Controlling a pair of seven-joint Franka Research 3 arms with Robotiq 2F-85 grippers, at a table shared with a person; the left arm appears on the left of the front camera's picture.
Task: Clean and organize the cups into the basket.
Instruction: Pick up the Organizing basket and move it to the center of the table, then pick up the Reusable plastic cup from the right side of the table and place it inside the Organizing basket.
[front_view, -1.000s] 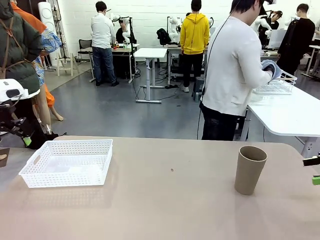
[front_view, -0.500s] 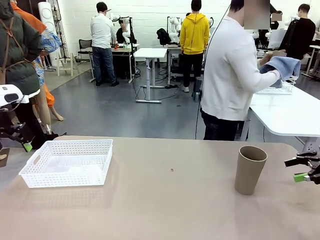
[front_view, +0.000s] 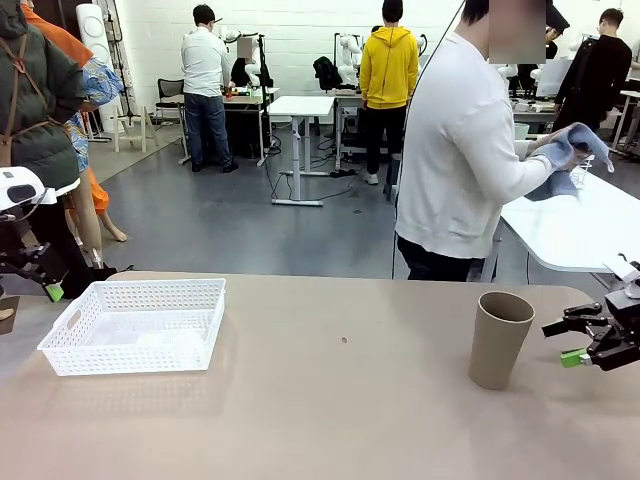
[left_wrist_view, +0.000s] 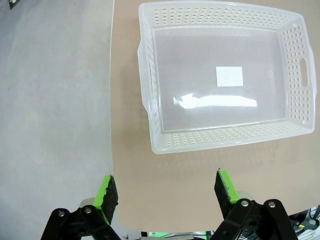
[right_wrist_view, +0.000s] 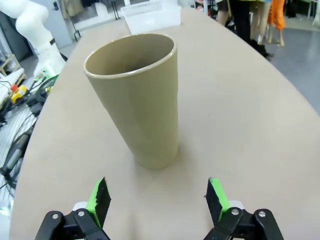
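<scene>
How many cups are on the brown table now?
1. The tan cup stands upright on the right side of the table, far from the empty white basket. The person holds a blue cloth that may hide another.

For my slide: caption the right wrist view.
Open right claw faces an upright tan cup on the table.

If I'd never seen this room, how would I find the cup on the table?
Start at the tan table nearest the camera. Near its right end one tall cup stands upright, with the open right claw close beside it. It is brown and solid, unlike the white holed basket at the left end.
</scene>
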